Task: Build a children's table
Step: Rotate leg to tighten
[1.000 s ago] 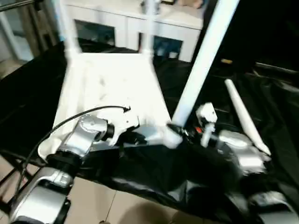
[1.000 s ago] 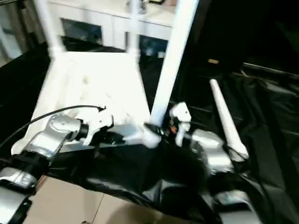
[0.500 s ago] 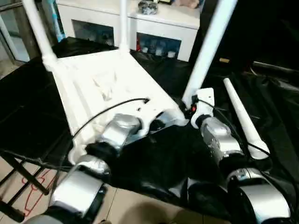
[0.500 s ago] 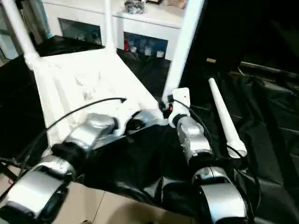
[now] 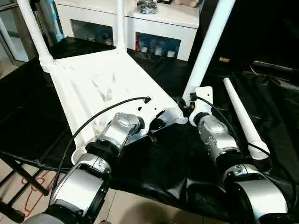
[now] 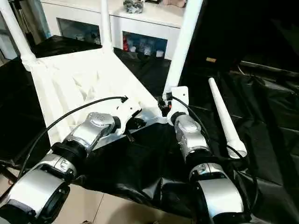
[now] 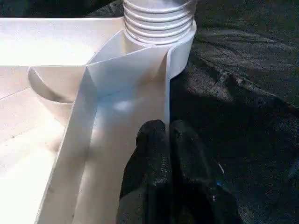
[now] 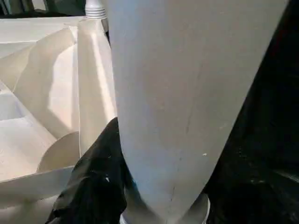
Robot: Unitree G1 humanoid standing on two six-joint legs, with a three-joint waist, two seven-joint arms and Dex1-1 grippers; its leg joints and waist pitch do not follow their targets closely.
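Black sheeting (image 5: 154, 168) covers the bench, white cabinet (image 5: 159, 21) at twelve o'clock. Left gripper (image 7: 167, 135) pinches the tabletop (image 5: 100, 86) rim; right gripper (image 8: 110, 182) clasps the upright leg (image 5: 208, 44). Since earlier, the leg stands straighter.

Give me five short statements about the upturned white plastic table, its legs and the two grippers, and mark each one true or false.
1. The white plastic table top lies underside up on the black sheet. True.
2. All four legs are fitted. False: three stand in corner sockets, and one loose tapering white leg lies on the sheet.
3. The left gripper pinches the table top's thin rim. True.
4. The right gripper holds the loose leg. False: it is closed around the near upright white leg by its socket.
5. A white cabinet stands behind the table. True.
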